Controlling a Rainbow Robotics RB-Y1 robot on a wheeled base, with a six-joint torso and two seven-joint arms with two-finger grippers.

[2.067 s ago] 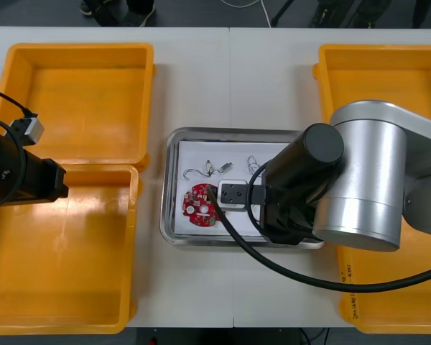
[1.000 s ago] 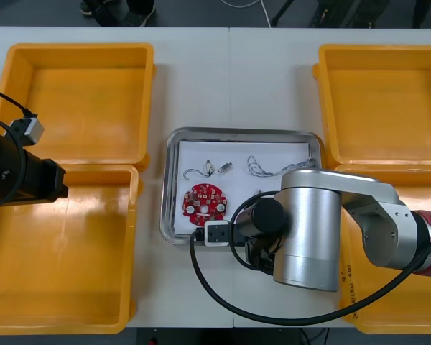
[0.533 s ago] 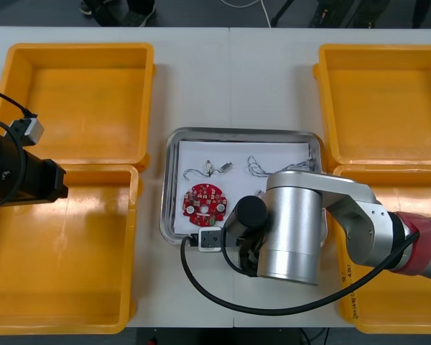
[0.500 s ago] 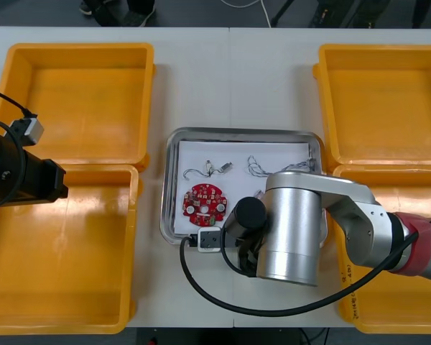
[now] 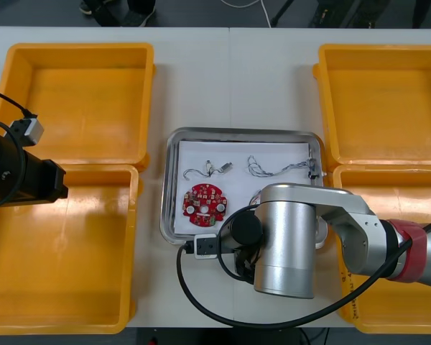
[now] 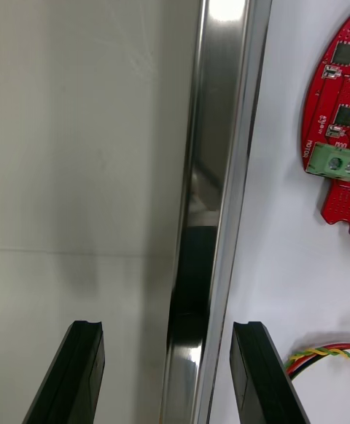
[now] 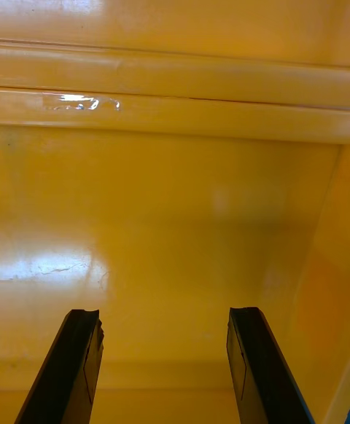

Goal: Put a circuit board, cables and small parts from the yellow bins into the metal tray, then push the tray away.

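The right gripper is hovering at the near rim of the metal tray, fingers spread wide and gripping nothing, the rim running lengthways between them. The tray, round red circuit board inside, is lying just beyond, long side across the table, with bare tabletop opening beyond it between the yellow bins. Meanwhile the left gripper, also spread, is sitting over the near left one.

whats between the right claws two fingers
The shiny near rim of the metal tray runs between the right claw and its open fingers, seen in the right wrist view.

Light table, dark floor beyond.
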